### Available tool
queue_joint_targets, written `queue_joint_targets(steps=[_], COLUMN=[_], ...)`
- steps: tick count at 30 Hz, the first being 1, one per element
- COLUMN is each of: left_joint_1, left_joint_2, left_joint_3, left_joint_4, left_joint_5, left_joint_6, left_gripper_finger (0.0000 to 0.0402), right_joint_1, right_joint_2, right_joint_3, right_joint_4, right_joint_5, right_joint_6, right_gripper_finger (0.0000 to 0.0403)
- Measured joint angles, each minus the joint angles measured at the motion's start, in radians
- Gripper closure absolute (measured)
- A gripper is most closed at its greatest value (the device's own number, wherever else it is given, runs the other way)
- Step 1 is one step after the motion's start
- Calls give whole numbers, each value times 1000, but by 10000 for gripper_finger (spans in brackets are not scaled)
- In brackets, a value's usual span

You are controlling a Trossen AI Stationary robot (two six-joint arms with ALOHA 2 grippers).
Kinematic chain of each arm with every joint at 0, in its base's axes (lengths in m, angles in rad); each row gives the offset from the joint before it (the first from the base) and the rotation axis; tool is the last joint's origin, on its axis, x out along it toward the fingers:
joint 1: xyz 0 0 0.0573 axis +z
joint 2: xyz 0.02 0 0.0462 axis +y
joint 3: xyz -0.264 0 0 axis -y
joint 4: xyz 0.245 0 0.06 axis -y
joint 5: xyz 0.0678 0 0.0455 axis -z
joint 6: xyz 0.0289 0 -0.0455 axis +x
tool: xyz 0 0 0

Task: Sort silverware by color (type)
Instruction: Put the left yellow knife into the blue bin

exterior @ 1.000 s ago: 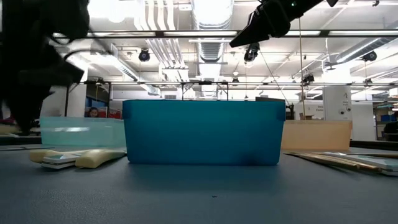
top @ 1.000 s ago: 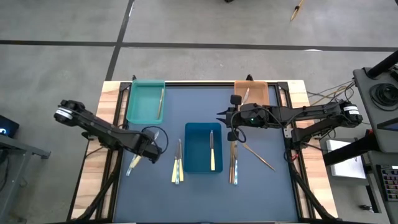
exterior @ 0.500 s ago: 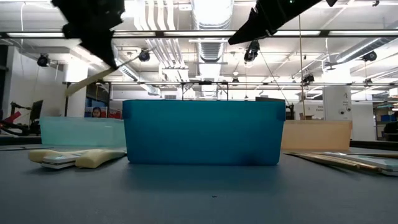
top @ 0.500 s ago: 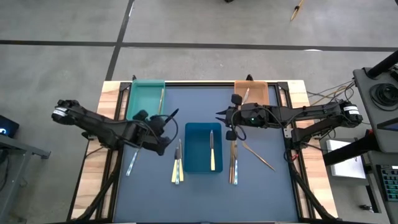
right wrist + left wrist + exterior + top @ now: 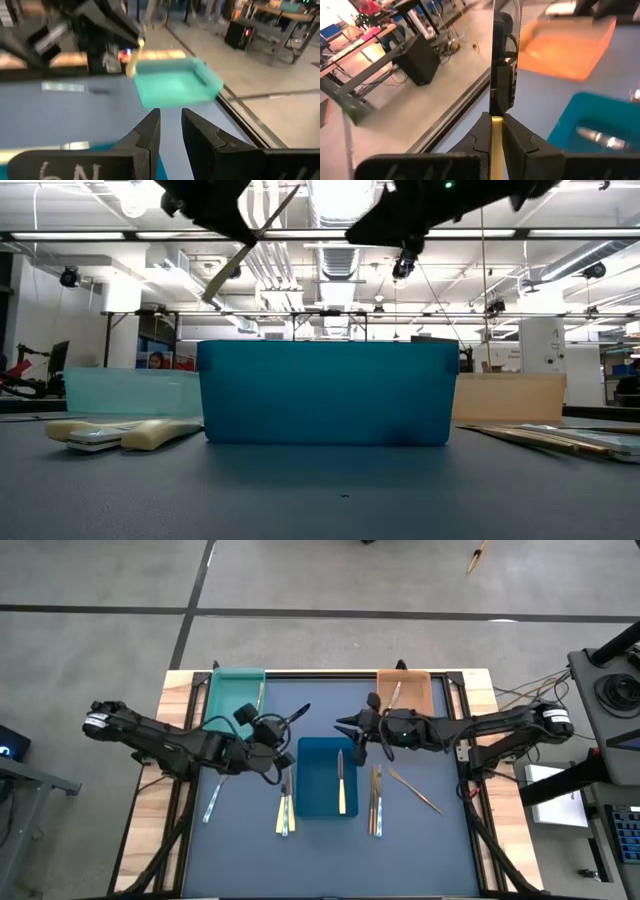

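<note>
The left gripper [image 5: 268, 732], clamped on a cream-handled knife [image 5: 290, 719] raised above the worktop [image 5: 400, 840] beside the blue tray [image 5: 327, 776], is mid-transfer and must next align with the right gripper [image 5: 347, 725] to hand the knife over, while that gripper hovers slightly parted, holding nothing.

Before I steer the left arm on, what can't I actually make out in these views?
- Blue tray: in the low view its wall hides whatever lies inside.
- Teal tray: blurred in the right wrist view; contents unreadable.
</note>
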Motion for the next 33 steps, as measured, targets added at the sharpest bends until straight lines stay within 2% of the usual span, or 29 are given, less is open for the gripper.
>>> queue_joint_targets(steps=[2, 10, 17, 21, 26, 33], left_joint_1=[7, 18, 20, 20, 21, 22], left_joint_2=[5, 43, 82, 101, 118, 130], left_joint_3=[0, 0, 0, 0, 0, 0], left_joint_4=[44, 118, 129, 133, 140, 159], left_joint_5=[-7, -150, -198, -201, -201, -200], left_joint_6=[12, 16, 15, 13, 10, 9], left_gripper_finger=[394, 394, 394, 394, 394, 394], right_joint_1=[0, 0, -1, -1, 0, -1], right_joint_2=[47, 233, 327, 353, 367, 367], right_joint_3=[-4, 34, 126, 172, 220, 244], right_joint_4=[105, 449, 473, 469, 396, 389], right_joint_5=[0, 16, 152, 155, 124, 124], right_joint_6=[5, 31, 138, 136, 131, 100], right_gripper_finger=[333, 333, 330, 317, 272, 208])
